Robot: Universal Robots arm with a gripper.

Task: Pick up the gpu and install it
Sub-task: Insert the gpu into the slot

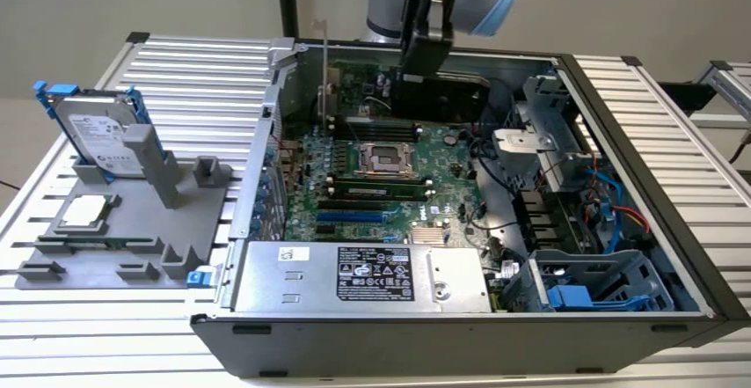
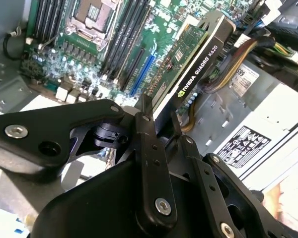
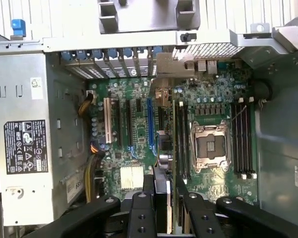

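Gripper [image 2: 160, 113] pinched shut on the gpu [image 2: 201, 49], which I hold edge-down over the motherboard [image 3: 139, 144], long axis parallel to the blue slot [image 3: 150, 124], just off toward the socket [image 3: 208, 146].

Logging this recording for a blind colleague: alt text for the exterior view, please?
The arm's gripper grips the gpu on edge above the motherboard inside an open computer case. On the exterior view's left, a grey fixture holds a hard drive.
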